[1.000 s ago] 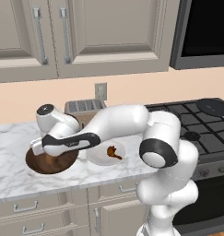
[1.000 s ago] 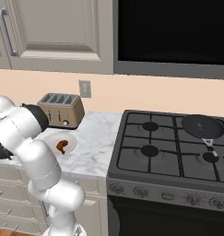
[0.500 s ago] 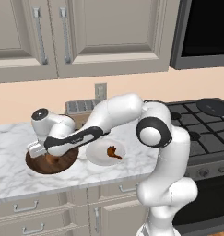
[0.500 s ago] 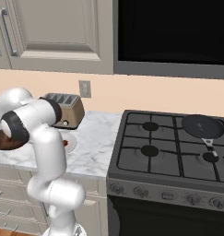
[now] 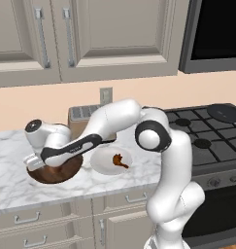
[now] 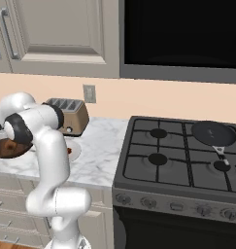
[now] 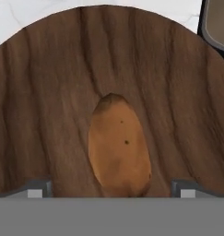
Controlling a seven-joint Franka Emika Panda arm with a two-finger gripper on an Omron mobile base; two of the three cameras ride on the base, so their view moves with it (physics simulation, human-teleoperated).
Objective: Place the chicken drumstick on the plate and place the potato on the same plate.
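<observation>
The potato (image 7: 119,145) lies on the round wooden board (image 7: 49,110), lengthwise toward 12 o'clock in the hand view, between the gripper's (image 7: 109,188) fingers (image 7: 37,188), which stand spread wide at either side without touching it. In the left base view the board (image 5: 55,173) sits on the marble counter (image 5: 12,185), and at its 3 o'clock the plate (image 5: 102,162) carries the chicken drumstick (image 5: 119,160). The toaster (image 5: 80,118) stands behind, toward 12 o'clock.
</observation>
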